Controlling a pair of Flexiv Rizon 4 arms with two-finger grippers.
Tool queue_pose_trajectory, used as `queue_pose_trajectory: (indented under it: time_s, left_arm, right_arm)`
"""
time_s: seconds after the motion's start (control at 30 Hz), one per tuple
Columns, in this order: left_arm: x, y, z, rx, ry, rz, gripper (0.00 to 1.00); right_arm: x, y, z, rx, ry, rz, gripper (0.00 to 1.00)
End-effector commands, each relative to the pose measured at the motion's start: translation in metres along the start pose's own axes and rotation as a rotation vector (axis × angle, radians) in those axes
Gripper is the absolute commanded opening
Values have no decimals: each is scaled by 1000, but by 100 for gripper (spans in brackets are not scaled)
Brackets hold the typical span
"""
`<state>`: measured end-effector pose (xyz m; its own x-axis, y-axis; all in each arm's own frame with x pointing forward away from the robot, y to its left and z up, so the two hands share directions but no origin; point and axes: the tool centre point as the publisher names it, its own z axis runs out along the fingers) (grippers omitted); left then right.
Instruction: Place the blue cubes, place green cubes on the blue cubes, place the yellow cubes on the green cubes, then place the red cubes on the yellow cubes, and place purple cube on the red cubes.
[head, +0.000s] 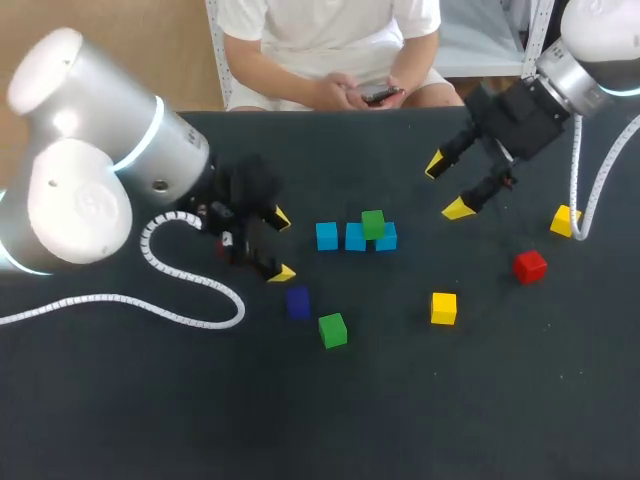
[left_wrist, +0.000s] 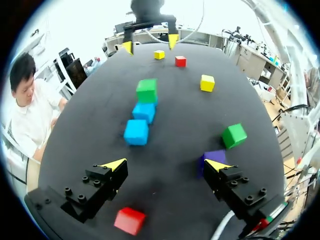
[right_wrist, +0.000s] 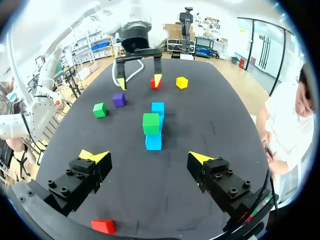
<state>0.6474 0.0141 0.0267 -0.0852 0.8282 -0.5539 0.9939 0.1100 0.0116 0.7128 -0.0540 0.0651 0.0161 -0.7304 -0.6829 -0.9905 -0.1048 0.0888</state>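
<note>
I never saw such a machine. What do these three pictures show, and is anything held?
This is a robot with two arms at a dark table. One picture looks down from above; the other two come from a camera on each wrist. Each arm ends in a gripper with two yellow tips. The left gripper and the right gripper are open and hold nothing. Three blue cubes lie in a row, one green cube on top. Around them lie a second green cube, a purple cube, two yellow cubes and two red cubes.

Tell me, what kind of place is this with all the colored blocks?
Probably a robot lab: the yellow-tipped left claw and right claw hang open over a dark table scattered with colored cubes.
</note>
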Motion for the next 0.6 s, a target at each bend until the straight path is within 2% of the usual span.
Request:
queue_pose_trajectory:
  time_s: [0.03, 0.13, 0.27, 0.33, 0.6]
  left_arm:
    - [-2, -27, -18, -28, 75, -71, 100]
    - [-2, -48, -17, -37, 100, -108, 100]
    - [0, -71, -7, 6, 158, -136, 100]
    - [1, -81, -6, -16, 164, -147, 100]
    - [-4, -105, 8, -41, 163, -144, 100]
  right_arm:
    - [0, 1, 0, 2, -1, 0, 100]
    - [0, 1, 0, 2, -1, 0, 100]
    - [0, 1, 0, 2, -1, 0, 100]
    - [0, 1, 0, 2, -1, 0, 100]
    - [0, 1, 0, 2, -1, 0, 100]
